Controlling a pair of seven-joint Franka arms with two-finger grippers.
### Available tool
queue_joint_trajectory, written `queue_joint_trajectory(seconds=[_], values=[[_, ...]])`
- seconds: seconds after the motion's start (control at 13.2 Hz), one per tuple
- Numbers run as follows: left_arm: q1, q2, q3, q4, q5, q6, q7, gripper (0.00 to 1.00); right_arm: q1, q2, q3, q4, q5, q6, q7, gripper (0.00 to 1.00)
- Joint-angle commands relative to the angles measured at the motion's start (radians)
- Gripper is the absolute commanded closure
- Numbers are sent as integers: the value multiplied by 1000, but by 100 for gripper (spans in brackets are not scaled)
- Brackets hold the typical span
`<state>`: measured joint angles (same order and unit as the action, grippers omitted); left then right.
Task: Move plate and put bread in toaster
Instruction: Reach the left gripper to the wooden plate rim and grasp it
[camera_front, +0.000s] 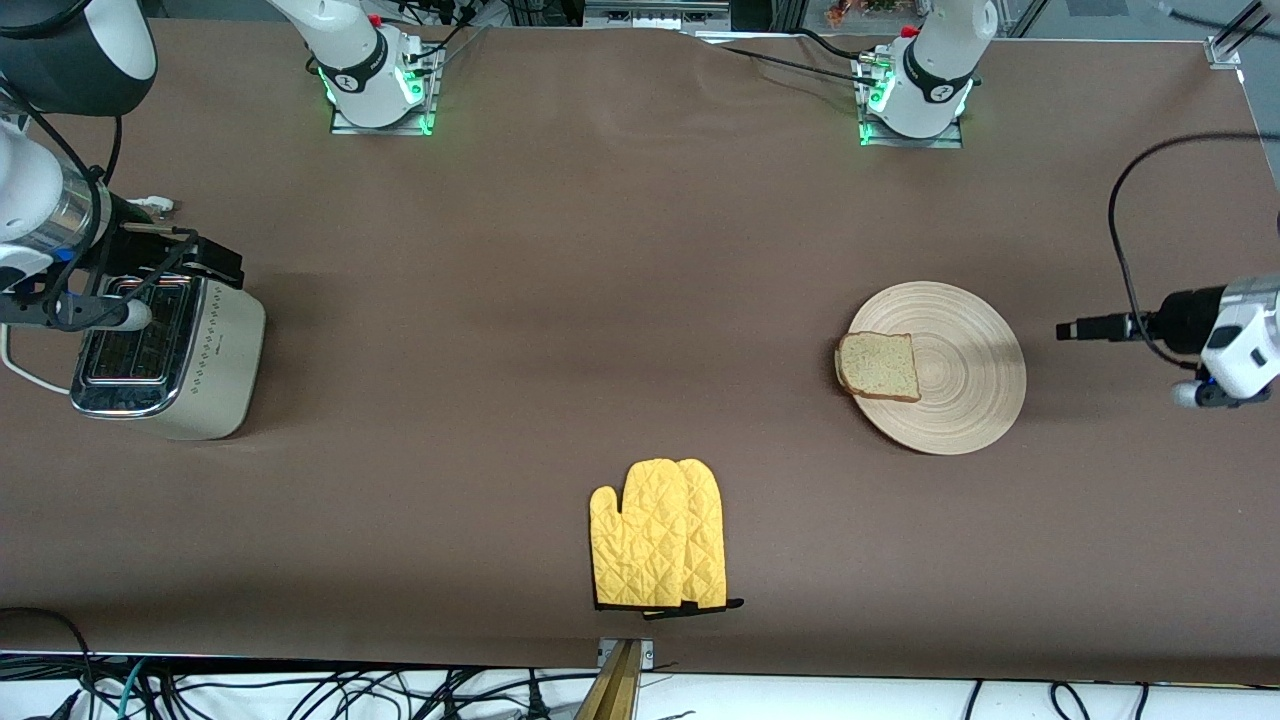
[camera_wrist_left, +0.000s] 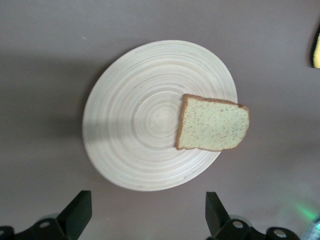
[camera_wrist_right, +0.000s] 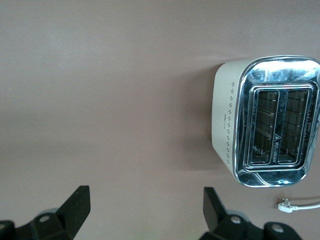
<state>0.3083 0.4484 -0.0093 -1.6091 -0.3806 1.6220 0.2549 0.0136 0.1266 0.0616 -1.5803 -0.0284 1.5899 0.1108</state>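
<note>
Brown bench (camera_front: 560, 300): bread (camera_front: 879, 366) on plate (camera_front: 960, 380) toward the left arm's end, overhanging its rim; toaster (camera_front: 190, 370) upright at the right arm's end. Left tool (camera_wrist_left: 145, 216) spread, empty, over bench beside plate; right tool (camera_wrist_right: 145, 215) spread, empty, beside toaster.

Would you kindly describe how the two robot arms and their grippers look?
Both arms are glossy white with black joint bands, and green lights glow at their bases. Black cables trail along each. The left gripper and the right gripper have matte black, wedge-shaped fingers. The right arm also shows a silver metallic segment.
</note>
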Motion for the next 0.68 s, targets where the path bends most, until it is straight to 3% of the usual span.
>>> queue_joint_trajectory(seconds=[0.0,0.23,0.53,0.61], values=[[83,146,-8,71,-138,-27,121,0,-8,10,4,25,-1,-10,-6,0],[139,237,-9,72,-149,18,263,0,-9,10,4,25,1,-10,-5,0],[164,326,-9,71,-270,35,470,0,-8,10,4,25,1,-8,-5,0],[166,344,-9,71,-288,35,501,12,-9,10,4,25,2,-8,-5,0]])
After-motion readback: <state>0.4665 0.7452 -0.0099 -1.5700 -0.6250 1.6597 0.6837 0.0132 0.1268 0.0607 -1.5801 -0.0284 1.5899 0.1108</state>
